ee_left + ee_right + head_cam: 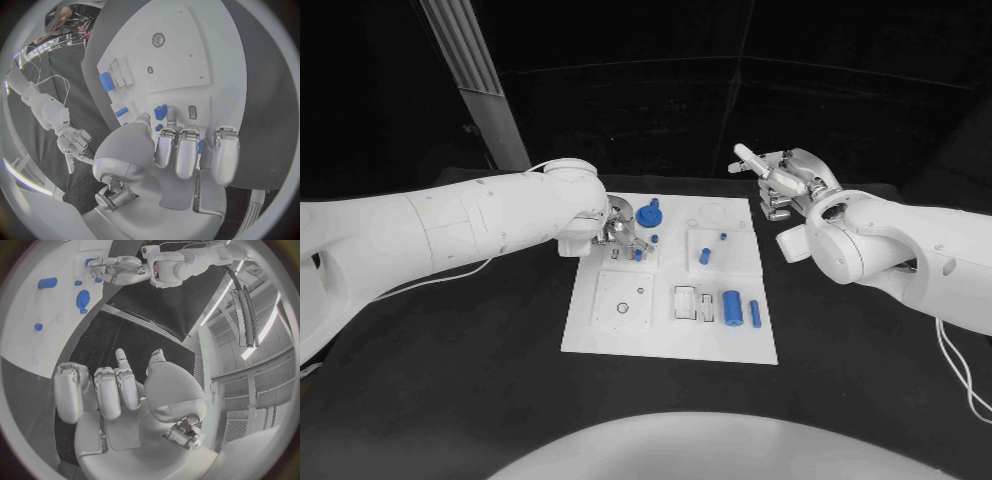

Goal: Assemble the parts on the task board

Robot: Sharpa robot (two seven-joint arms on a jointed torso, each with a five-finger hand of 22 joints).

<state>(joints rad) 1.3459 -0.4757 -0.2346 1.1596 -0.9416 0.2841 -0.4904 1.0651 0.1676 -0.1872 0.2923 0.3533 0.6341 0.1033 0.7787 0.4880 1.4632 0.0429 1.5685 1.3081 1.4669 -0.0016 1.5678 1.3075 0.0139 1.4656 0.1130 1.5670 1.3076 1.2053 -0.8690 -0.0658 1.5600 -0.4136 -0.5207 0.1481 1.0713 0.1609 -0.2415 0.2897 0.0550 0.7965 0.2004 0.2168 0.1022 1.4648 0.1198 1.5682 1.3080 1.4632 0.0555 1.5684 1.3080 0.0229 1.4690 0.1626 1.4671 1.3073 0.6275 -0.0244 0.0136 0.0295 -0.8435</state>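
The white task board (668,330) lies in the middle of the table. My left hand (620,232) hovers low over its far left part, fingers curled. In the left wrist view a small blue part (160,111) shows between its open thumb and a fingertip, on the board (187,60). A round blue part (651,213) stands right beside that hand. My right hand (783,185) is raised off the board's far right corner, its fingers (122,360) apart and holding nothing.
More blue parts lie on the board: a short cylinder (707,255), a tiny peg (723,237), a thick cylinder (731,306) and a slim bar (754,313). A square recess (625,298) and a slot (685,302) sit at its near half. Black table surrounds it.
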